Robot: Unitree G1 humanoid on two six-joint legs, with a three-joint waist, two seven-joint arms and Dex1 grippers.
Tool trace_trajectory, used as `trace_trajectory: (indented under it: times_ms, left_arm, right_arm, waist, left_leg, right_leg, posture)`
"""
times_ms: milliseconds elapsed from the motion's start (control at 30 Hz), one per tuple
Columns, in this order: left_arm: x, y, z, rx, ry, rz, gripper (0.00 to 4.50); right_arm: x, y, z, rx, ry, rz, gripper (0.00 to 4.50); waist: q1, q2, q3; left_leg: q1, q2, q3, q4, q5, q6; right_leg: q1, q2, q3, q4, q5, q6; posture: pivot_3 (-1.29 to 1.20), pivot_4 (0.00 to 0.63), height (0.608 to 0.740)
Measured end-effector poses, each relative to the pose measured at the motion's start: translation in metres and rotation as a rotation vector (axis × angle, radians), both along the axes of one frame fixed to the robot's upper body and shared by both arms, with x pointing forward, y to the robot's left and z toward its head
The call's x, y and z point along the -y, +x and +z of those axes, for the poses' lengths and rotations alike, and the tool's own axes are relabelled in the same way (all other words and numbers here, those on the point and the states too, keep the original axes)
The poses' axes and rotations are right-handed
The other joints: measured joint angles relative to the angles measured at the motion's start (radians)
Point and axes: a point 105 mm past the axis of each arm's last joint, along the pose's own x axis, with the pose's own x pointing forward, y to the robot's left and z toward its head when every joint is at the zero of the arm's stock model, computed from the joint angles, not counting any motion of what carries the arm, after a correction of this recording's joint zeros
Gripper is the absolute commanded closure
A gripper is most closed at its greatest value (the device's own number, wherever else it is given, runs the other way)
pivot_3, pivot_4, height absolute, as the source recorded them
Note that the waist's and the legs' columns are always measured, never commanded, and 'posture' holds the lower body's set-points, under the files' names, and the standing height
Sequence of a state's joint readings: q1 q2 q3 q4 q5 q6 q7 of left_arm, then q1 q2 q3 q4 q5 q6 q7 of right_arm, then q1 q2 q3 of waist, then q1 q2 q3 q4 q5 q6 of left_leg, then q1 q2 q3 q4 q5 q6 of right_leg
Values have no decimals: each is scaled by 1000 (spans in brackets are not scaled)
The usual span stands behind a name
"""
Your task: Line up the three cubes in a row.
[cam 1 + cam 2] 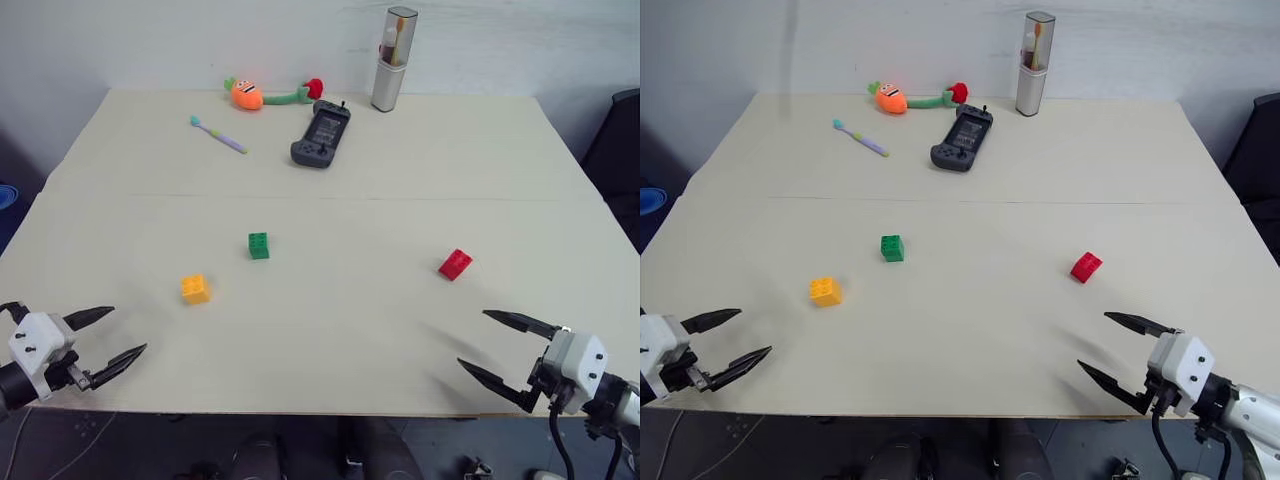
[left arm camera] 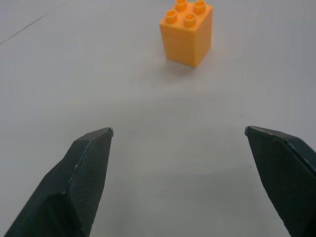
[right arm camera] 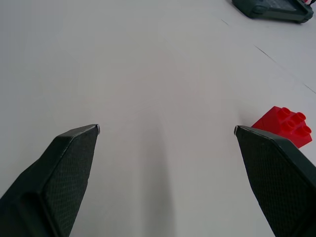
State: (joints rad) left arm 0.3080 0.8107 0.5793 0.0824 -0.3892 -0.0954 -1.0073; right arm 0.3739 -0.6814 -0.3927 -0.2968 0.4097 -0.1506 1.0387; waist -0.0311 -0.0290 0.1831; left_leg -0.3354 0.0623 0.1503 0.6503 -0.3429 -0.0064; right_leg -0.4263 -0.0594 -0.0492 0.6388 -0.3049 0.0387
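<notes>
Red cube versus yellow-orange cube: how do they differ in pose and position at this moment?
The yellow-orange cube sits upright, studs facing up; the red cube also sits upright, turned at an angle. The yellow-orange cube lies on the robot's left, nearest the open left claw; the red cube lies on the right, nearer the open right claw. Both are small studded bricks resting untouched on the table.

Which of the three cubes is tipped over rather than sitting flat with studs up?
None of them. The red cube sits flat, studs facing up, and the green cube and yellow-orange cube stand upright.
</notes>
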Motion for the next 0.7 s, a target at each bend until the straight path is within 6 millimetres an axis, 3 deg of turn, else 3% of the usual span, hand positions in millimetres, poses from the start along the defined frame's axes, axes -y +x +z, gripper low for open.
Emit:
trace_trajectory:
  times_ms: [200,367,567,700]
  left_arm:
    - [7,-5,12,-56,-70,-78,3]
    - [49,-20,33,-262,-193,-297,3]
    - [107,2,46,-164,-276,-473,3]
    - [128,13,46,-114,-331,-515,3]
  right_arm:
    - [0,4,-3,10,52,-49,0]
    - [14,-9,-6,-17,96,-186,0]
    - [50,-35,-21,-51,139,-420,0]
    - [53,-30,-18,-43,185,-450,0]
  waist:
    - [2,0,0]
    - [6,2,-1]
    - [5,3,-2]
    - [-20,3,-2]
  left_leg:
    - [0,0,0,1,0,-1]
    - [-1,-1,-1,0,4,-6]
    - [1,-1,-2,0,4,-6]
    - [0,-1,1,-1,5,-8]
  right_leg:
    - [-1,0,0,1,0,0]
    - [0,-1,0,1,0,0]
    - [2,0,1,2,0,0]
    - [3,2,3,5,0,0]
  posture:
    - [0,150,740]
    - [0,150,740]
    - [0,150,740]
    - [0,150,740]
